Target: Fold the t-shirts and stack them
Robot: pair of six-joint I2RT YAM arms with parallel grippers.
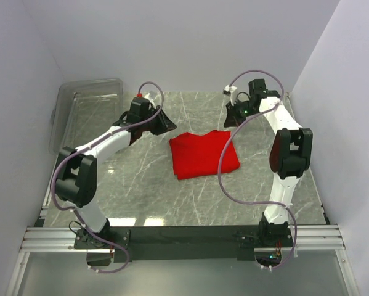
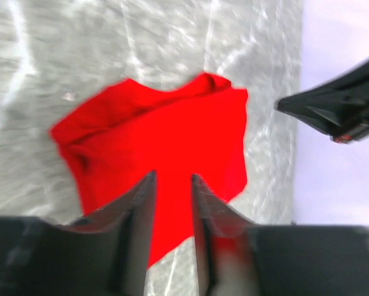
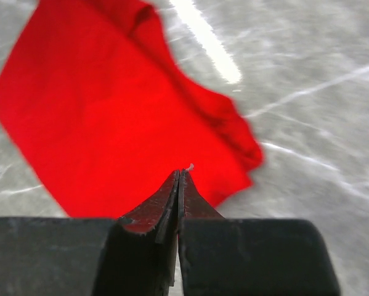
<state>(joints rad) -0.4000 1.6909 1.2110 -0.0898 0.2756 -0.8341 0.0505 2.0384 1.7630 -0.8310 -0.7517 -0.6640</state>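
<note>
A grey marble-patterned table (image 1: 141, 179) sits between pale walls (image 1: 190, 43). In the top view, a clear plastic bin (image 1: 85, 108) rests at the far left corner. The red t-shirt (image 1: 204, 154) lies folded into a rough rectangle near the middle of the table, well apart from the bin. The left gripper (image 1: 167, 123) hangs just beyond the shirt's far left corner. The right gripper (image 1: 232, 117) hangs beyond its far right corner. Neither touches the cloth.

In the left wrist view, the marble surface is blurred. The left gripper (image 2: 172, 185) has its two dark fingers (image 2: 138, 209) a narrow gap apart, with nothing between them. The red t-shirt (image 2: 159, 148) spreads on the table below, one edge bunched into wrinkles. The right gripper (image 2: 332, 108) shows at the right side.

In the right wrist view, the right gripper (image 3: 179, 182) has its fingers pressed fully together, gripping nothing that can be seen. The red t-shirt (image 3: 104, 105) lies flat on the table beneath and ahead of it.
</note>
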